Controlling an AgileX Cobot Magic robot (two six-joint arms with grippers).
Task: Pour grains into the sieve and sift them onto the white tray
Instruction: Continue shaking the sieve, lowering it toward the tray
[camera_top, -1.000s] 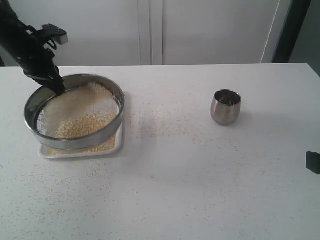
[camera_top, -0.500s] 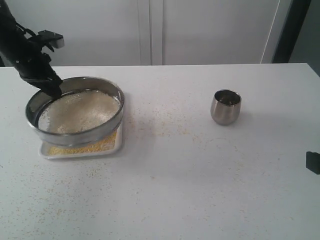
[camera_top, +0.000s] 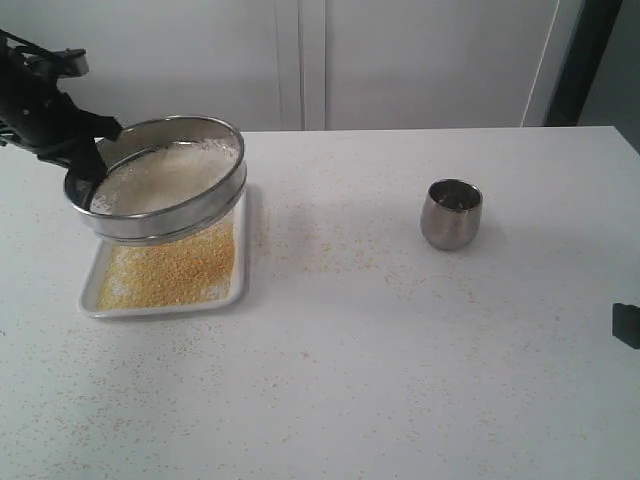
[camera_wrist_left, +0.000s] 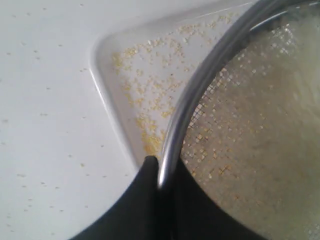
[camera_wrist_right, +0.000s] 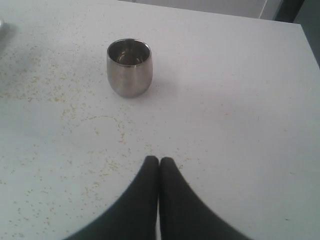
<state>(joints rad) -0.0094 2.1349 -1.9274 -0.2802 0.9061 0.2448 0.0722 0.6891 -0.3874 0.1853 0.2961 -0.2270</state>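
My left gripper (camera_top: 88, 165) is shut on the left rim of the sieve (camera_top: 200, 205) and holds it raised and tilted above the far end of the white tray (camera_top: 160, 311). Whitish grains (camera_top: 165, 172) lie on the mesh. A layer of fine yellow grains (camera_top: 175, 270) covers the tray. In the left wrist view the fingers (camera_wrist_left: 150, 172) pinch the steel rim of the sieve (camera_wrist_left: 200, 85), with the tray's corner (camera_wrist_left: 107, 95) below. My right gripper (camera_wrist_right: 159, 162) is shut on nothing, hovering over the table short of the steel cup (camera_wrist_right: 129, 66).
The small steel cup (camera_top: 451, 213) stands upright right of centre. Stray yellow grains (camera_top: 320, 245) are scattered over the white table between tray and cup. A dark part (camera_top: 626, 325) shows at the right edge.
The left gripper has kept the sieve raised above the tray, drawn it back and left and tilted it, uncovering the yellow grains on the tray. The right gripper and cup have not moved.
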